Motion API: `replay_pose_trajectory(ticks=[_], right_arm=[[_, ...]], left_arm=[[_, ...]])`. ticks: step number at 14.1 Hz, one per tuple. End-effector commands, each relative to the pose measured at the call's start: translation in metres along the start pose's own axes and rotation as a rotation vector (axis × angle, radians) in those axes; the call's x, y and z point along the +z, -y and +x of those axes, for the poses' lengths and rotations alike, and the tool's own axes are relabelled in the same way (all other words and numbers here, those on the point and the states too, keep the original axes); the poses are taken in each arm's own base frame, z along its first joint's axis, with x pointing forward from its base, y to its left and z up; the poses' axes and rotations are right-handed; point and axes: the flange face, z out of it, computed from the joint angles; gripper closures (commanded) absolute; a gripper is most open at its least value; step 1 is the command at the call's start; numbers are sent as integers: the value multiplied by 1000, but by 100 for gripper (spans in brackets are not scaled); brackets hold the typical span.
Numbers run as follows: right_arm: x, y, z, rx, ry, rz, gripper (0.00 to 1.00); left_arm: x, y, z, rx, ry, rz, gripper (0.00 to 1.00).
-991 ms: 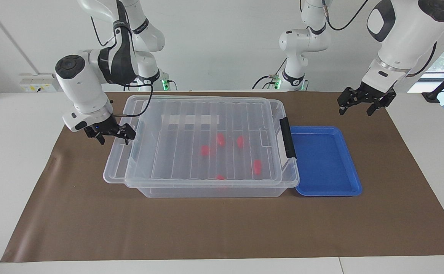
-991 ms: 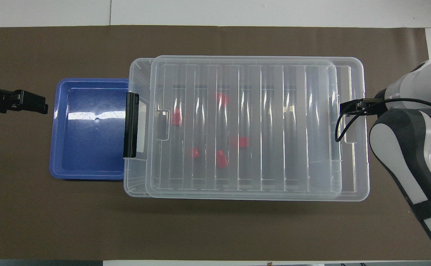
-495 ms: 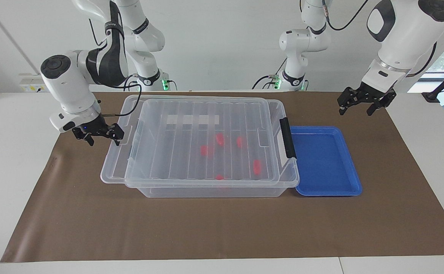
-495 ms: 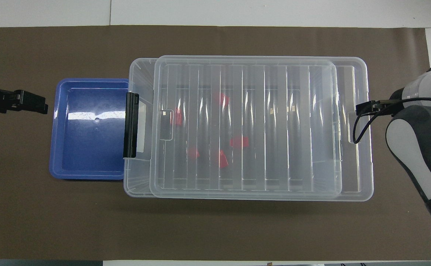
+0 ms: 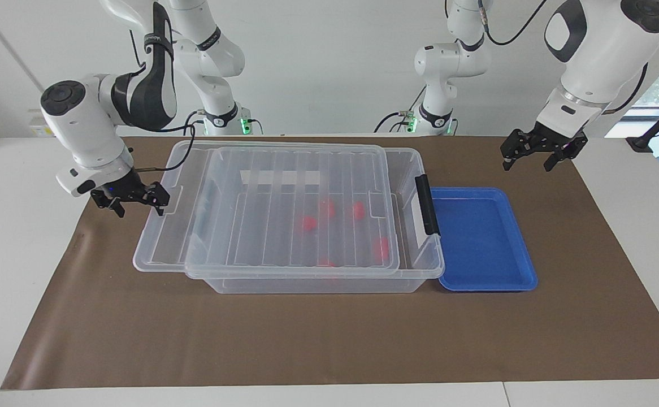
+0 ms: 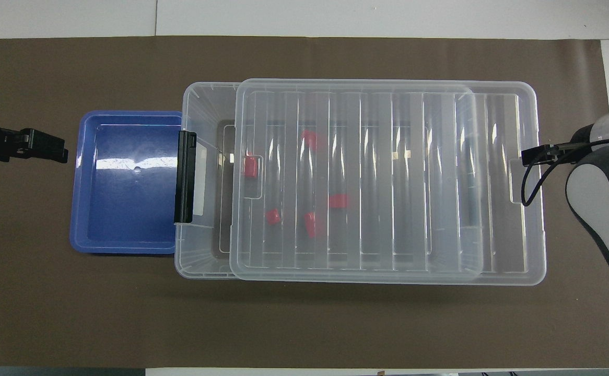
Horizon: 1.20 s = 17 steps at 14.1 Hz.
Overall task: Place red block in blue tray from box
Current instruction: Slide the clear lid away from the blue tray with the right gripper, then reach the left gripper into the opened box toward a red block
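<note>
The clear box (image 5: 420, 265) stands mid-table with several red blocks (image 5: 308, 223) inside, seen through its ribbed clear lid (image 5: 284, 226). The lid lies askew on the box, shifted toward the right arm's end and overhanging there. My right gripper (image 5: 139, 204) is at that overhanging end, wide open. The blue tray (image 5: 476, 237) sits empty against the box's black latch (image 5: 426, 204). My left gripper (image 5: 538, 157) is open and empty in the air over the mat, beside the tray's outer edge. The overhead view shows the blocks (image 6: 251, 166) and tray (image 6: 127, 209) too.
A brown mat (image 5: 307, 339) covers the table under everything. Near the latch the box's end (image 6: 200, 104) is uncovered. The white table (image 5: 13, 226) shows past both ends of the mat.
My right gripper has moved toward the right arm's end of the table, and the lid has slid with it, uncovering the box's latch end. The left arm has not moved.
</note>
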Motion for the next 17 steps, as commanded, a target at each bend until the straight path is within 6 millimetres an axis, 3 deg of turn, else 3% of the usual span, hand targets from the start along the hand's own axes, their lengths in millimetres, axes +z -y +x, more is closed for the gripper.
replay_pose_trajectory(ticks=[1, 7, 10, 17], right_arm=[[8, -20, -8, -29, -7, -7, 0], [8, -58, -15, -86, -6, -14, 0], [7, -67, -17, -92, -7, -16, 0], [7, -73, -18, -100, -4, -17, 0]], left_arm=[[-1, -2, -9, 5, 15, 0, 0], [4, -17, -11, 33, 16, 1, 0], [10, -54, -16, 77, -10, 3, 0], [43, -167, -30, 136, -117, -19, 0]])
